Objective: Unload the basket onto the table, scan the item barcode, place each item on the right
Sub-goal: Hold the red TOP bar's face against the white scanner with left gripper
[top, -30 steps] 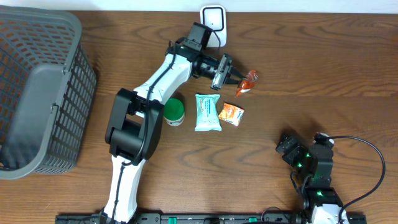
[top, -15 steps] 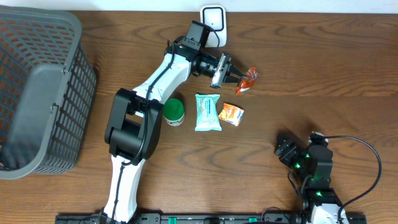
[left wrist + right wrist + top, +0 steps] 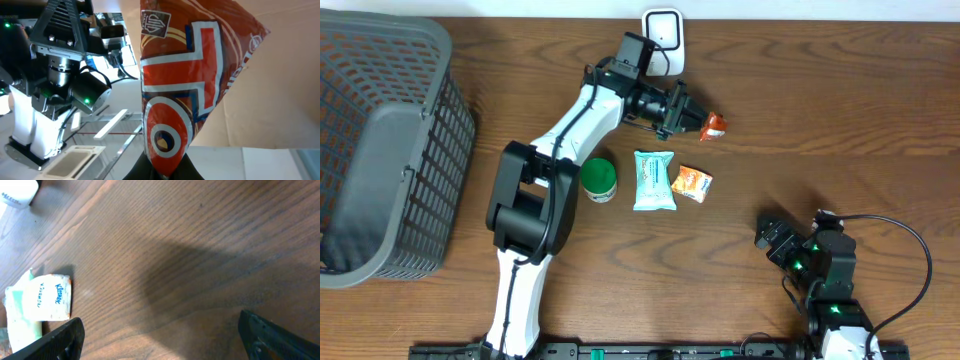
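Left claw [image 3: 694, 120] is pinched shut on a red-orange snack packet [image 3: 715, 125], upper middle of the overhead frame. The packet is off the counter [image 3: 840, 110], just right and below the white scanner [image 3: 662, 28] at the top edge, not touching it. In the left wrist view the packet [image 3: 185, 90] fills the middle of the frame, standing up out of the dark fingers [image 3: 150, 172] at the bottom edge. It has a white and blue pattern with a round mark low down, and no barcode shows on this face.

Three things lie in a row mid-frame on the counter. From the left:
- a green-lidded jar [image 3: 599, 180]
- a teal and white tissue pack [image 3: 654, 180]
- a small orange packet [image 3: 692, 183], just beside the tissue pack

A grey basket [image 3: 380, 150] takes the left edge.

Right claw [image 3: 767, 232] is lower right, spread wide and holding nothing. Its two fingers [image 3: 60, 340] show at the bottom corners of the right wrist view, with bare wood between them. At the left edge of that view lies a white pack with blue lettering [image 3: 47, 297], probably the small orange packet, but the angle is too poor to be sure.
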`<state>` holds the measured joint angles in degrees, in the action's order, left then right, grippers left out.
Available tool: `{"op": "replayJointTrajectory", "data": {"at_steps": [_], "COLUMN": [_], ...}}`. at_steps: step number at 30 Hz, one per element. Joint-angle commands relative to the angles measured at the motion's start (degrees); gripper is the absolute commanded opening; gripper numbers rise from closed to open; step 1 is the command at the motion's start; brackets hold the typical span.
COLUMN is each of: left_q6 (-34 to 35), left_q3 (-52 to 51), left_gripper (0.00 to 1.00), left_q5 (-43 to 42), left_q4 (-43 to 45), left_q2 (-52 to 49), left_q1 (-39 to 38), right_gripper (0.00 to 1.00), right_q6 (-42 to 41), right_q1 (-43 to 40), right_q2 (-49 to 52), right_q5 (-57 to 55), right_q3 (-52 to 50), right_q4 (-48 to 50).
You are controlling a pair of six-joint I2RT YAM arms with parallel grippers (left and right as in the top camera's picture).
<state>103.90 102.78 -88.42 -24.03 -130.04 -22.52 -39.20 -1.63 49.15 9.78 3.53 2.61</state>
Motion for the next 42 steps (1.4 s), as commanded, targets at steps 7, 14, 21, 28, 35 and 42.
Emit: {"op": "replayJointTrajectory", "data": {"at_steps": [7,14,21,28,35,42], "left_q6": [5.75,7.06,4.61,2.89,2.45,4.02], "left_q3": [0.09,0.09,0.09,0.09,0.09,0.09], "left_gripper": [0.08,0.07,0.07,0.07,0.07,0.07], "left_q5": [-1.73,-1.70,-1.73,-1.73,-1.73,-1.70], "left_q4": [-0.07,-0.09,-0.07,-0.07,-0.07,-0.07], "left_q2": [0.90,0.90,0.90,0.90,0.90,0.90], "left_q1": [5.22,9.29,13.09,14.21,14.21,14.21], "right_gripper": [0.96,0.96,0.96,0.96,0.96,0.97], "right_q6": [-1.03,-1.03,-1.05,-1.03,-1.05,-1.05], "right_q1": [0.55,0.55,0.55,0.55,0.55,0.55], "right_q2": [1.49,1.49,1.49,1.49,1.49,1.49], "right_q5": [-2.21,-3.30,-3.30,-3.30,-3.50,-3.50], "right_q3": [-3.21,-3.21,-3.21,-3.21,-3.21,-3.21], "right_q4": [-4.79,-4.81,-4.81,-4.83,-4.81,-5.03]}}
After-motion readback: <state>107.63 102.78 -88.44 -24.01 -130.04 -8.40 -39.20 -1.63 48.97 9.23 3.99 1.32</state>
